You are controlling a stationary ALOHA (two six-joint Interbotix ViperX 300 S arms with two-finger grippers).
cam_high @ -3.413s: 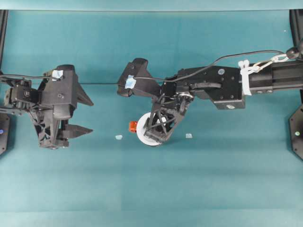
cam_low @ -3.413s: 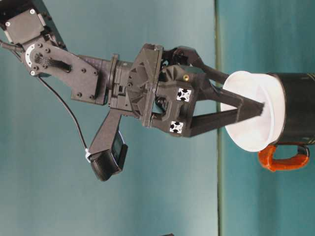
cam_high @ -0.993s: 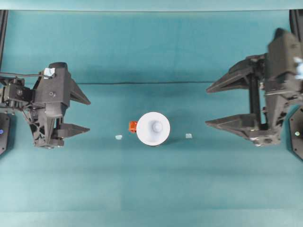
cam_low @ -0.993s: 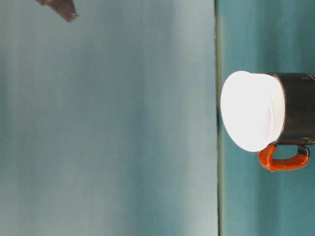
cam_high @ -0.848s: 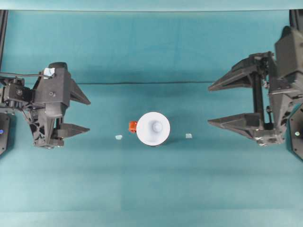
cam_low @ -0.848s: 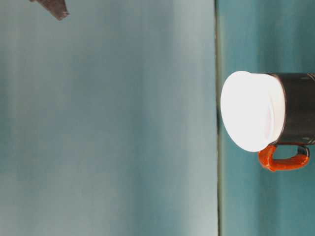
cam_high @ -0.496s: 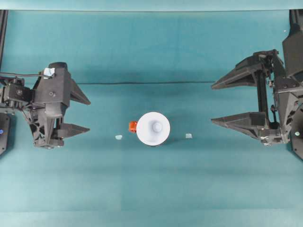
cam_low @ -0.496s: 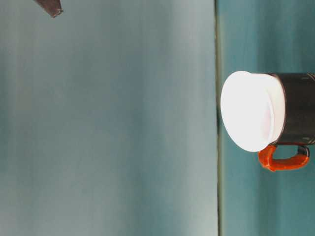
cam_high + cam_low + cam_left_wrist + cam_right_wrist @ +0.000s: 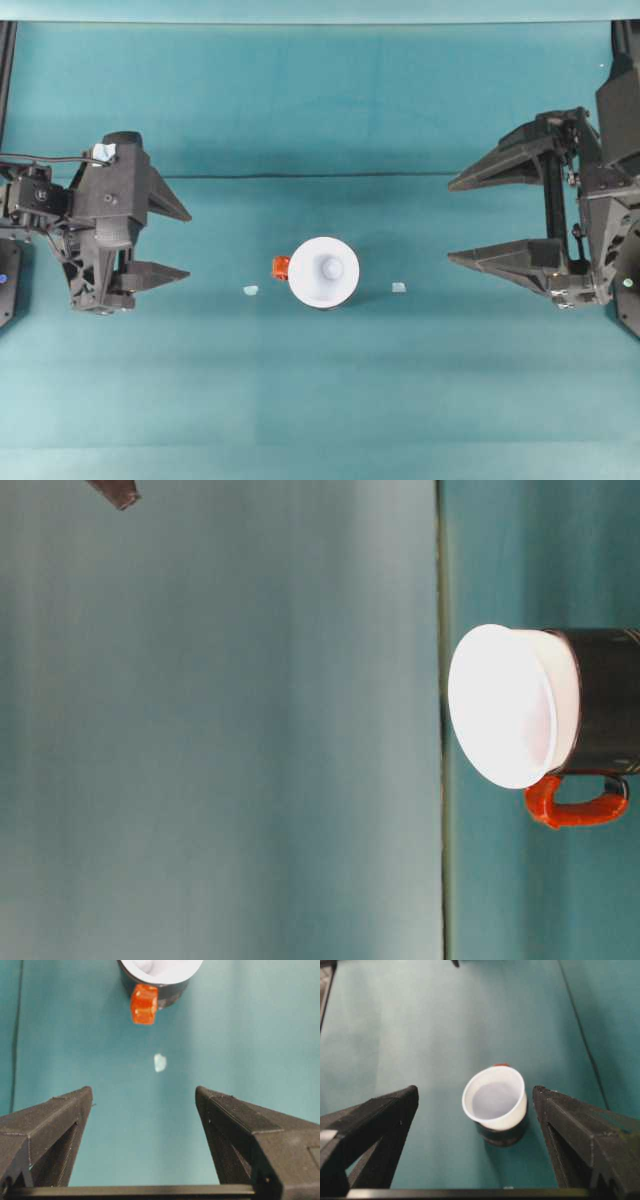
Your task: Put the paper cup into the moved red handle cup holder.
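The white paper cup [image 9: 323, 272] sits upright inside the black red handle cup holder [image 9: 502, 1136] at the table's middle. Its orange-red handle [image 9: 281, 266] juts toward the left arm. The table-level view shows the paper cup [image 9: 512, 706] seated in the red handle cup holder [image 9: 607, 700], rim flaring above it. The left wrist view shows the red handle cup holder [image 9: 170, 994] far ahead of the open fingers. My left gripper [image 9: 186, 243] rests open at the far left. My right gripper [image 9: 452, 222] is open at the far right. Both grippers hold nothing.
Two small pale tape scraps lie on the teal cloth, one left of the cup [image 9: 250, 290] and one right of it [image 9: 399, 287]. A seam in the cloth [image 9: 320, 176] runs across behind the cup.
The right gripper let go of the paper cup, opened and pulled back to the far right. The left gripper drew back slightly. In the last half second nothing moves.
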